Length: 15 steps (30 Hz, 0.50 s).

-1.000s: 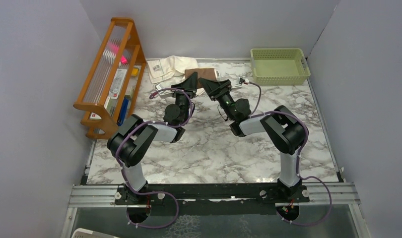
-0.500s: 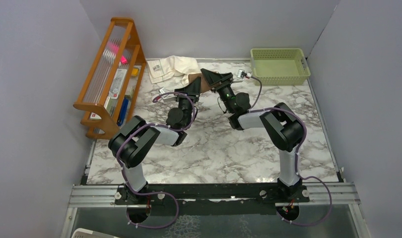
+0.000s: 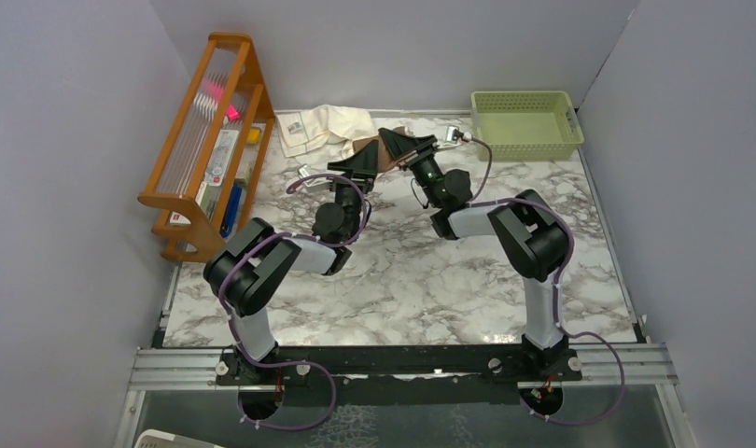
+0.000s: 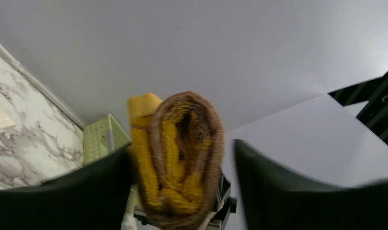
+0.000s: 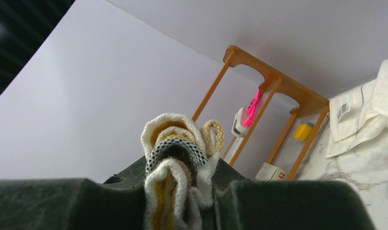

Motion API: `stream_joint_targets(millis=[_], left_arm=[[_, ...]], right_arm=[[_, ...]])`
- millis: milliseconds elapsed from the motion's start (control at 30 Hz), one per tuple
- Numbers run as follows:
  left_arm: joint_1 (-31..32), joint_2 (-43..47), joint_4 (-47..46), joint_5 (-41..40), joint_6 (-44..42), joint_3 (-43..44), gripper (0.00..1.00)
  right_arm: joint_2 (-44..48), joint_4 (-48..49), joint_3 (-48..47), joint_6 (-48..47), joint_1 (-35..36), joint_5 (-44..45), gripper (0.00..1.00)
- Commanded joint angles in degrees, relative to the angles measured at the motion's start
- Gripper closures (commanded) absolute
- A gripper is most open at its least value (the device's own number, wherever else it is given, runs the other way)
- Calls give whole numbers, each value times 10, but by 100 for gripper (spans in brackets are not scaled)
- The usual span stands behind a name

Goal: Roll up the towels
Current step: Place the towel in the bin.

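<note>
From above, the left gripper (image 3: 368,157) and right gripper (image 3: 389,142) hid most of the brown towel (image 3: 381,159); some of the wooden rack's (image 3: 227,39) contents were plain enough for us to name.

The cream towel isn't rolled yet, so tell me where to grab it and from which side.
Probably pinch the cream towel at its near-left corner by the label patch, coming down from the near side: that part lies flat, the right part is bunched, and the wall sits just behind it.

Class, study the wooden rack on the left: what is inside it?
The wooden rack holds a pink item, a yellow block, white packets and a blue item. Its slats and frame cover the rest.
</note>
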<state>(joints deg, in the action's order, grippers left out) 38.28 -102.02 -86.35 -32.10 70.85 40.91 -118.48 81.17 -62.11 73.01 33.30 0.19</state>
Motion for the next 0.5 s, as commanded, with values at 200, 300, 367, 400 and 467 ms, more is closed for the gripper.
stream_joint_targets(millis=[200,300,367,400,467], left_arm=[[-16,159,90,146,-78,0,1],[-16,234,289,172,-203,32,1],[-16,265,378,175,-262,41,1],[-17,279,402,175,-286,40,1],[-19,302,444,178,-324,35,1]], right_arm=[[145,-173,-18,-205,-192,-242,99],[180,-459,-130,-422,-234,-284,99],[169,-643,-231,-584,-241,-259,99],[154,-722,-283,-643,-244,-244,99],[107,-851,-387,-728,-254,-219,99]])
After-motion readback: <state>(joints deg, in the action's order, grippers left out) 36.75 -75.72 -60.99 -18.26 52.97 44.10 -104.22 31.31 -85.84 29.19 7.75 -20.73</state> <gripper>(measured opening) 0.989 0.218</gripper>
